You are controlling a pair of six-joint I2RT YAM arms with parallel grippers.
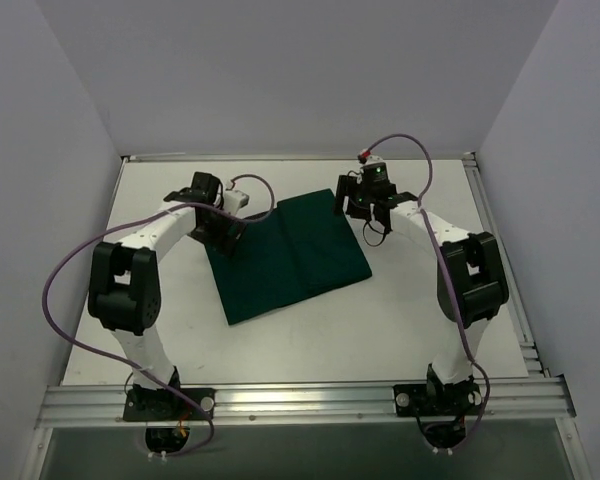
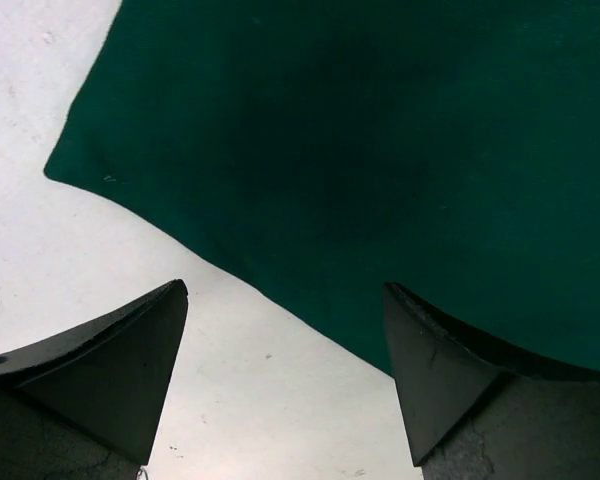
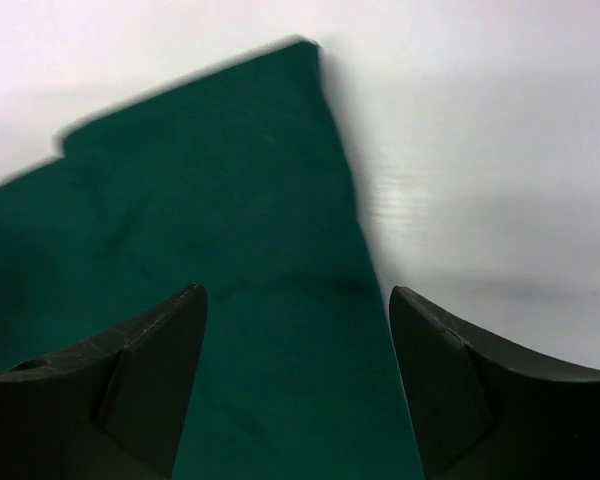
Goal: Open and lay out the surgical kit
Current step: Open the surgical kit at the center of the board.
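At the centre of the top view the wrap (image 1: 288,255) lay folded flat on the table (image 1: 410,330), with no tray or tools showing. The left gripper (image 2: 284,288) stood wide and empty at its upper-left edge, the right gripper (image 3: 296,291) partly open and empty over its upper-right corner. The cloth looked soft, light and limp, so a pinch at a loose corner seemed best.

So the top cam sat high over the near edge of the counter (image 1: 310,340) looking down on everything, while both wrist cams hung super close, peering out between their own fingers (image 2: 110,380) at different edges of the same green cloth wrap (image 1: 285,255) the overhead showed.
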